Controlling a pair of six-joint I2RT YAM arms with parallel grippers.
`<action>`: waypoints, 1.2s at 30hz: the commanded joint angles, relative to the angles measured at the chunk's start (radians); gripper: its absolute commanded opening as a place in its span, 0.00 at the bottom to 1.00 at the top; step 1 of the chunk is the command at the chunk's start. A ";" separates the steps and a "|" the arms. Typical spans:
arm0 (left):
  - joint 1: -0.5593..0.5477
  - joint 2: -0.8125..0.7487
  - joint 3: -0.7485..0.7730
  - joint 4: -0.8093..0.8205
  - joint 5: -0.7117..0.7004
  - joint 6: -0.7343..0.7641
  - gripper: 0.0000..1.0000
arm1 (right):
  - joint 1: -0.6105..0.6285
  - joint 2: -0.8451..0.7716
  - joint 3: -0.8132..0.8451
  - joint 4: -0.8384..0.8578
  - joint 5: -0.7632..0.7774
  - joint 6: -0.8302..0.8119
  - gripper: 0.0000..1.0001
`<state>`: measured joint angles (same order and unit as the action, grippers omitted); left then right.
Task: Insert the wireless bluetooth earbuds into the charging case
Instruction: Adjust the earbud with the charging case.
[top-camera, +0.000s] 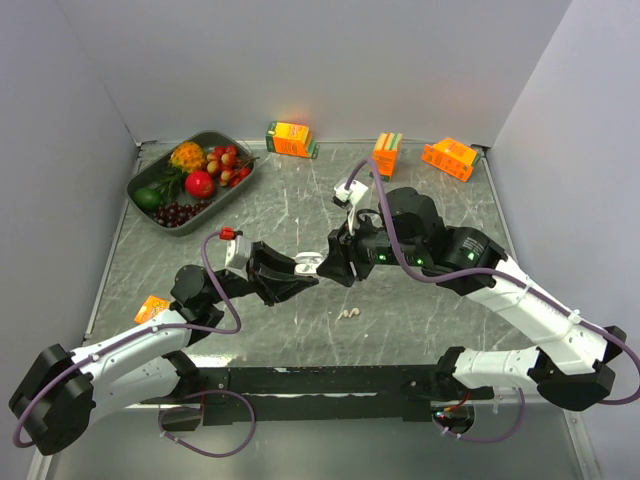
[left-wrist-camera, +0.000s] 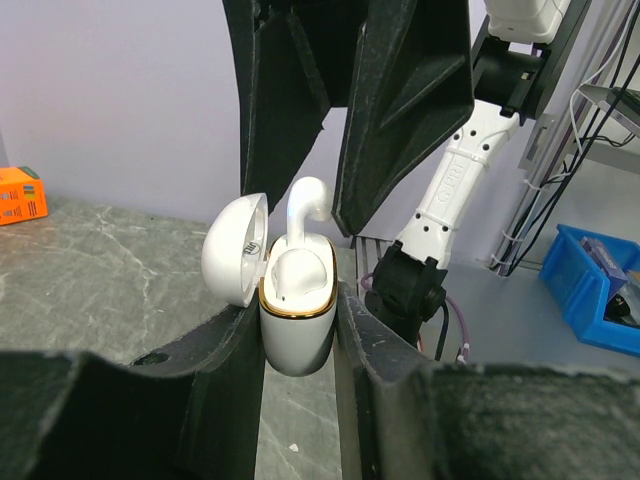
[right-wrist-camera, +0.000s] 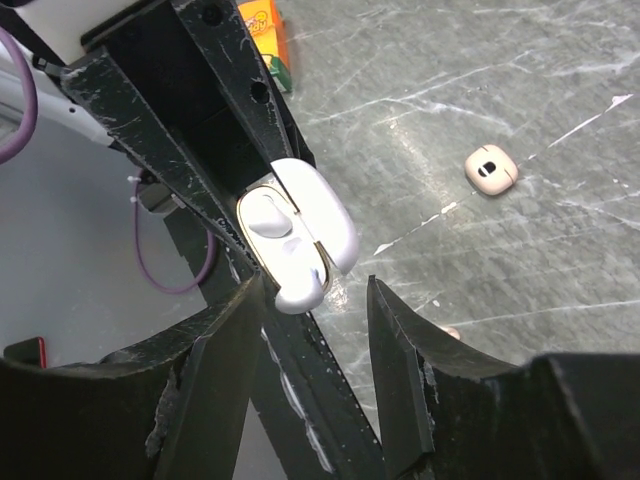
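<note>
My left fingers (left-wrist-camera: 215, 365) are clamped on the white charging case (left-wrist-camera: 297, 335), whose lid (left-wrist-camera: 232, 250) is swung open. My right fingers (right-wrist-camera: 215, 370) stand apart, flanking the stemmed earbud (left-wrist-camera: 303, 205) that pokes up from the case. I can't tell if they touch it. Below is the grey marbled table (top-camera: 430, 310), with a fruit tray (top-camera: 214, 135) at far left and orange cartons (top-camera: 291, 138) along the back. Two stubby earbuds (top-camera: 349, 314) lie loose on the table near the grippers.
</note>
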<state>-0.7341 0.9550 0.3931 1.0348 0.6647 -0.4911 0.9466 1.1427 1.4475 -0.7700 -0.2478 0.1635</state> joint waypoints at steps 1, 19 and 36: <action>0.002 -0.001 0.039 0.056 -0.001 -0.003 0.01 | 0.008 0.008 0.022 0.031 0.016 0.013 0.52; 0.001 -0.021 0.032 0.016 -0.125 0.037 0.01 | 0.009 0.003 0.025 0.043 0.031 0.067 0.17; -0.111 -0.041 0.046 -0.076 -0.434 0.236 0.01 | 0.009 0.049 0.033 0.006 0.131 0.307 0.00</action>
<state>-0.8219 0.9260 0.3935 0.9428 0.4000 -0.3378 0.9447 1.1713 1.4479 -0.7540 -0.1078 0.3393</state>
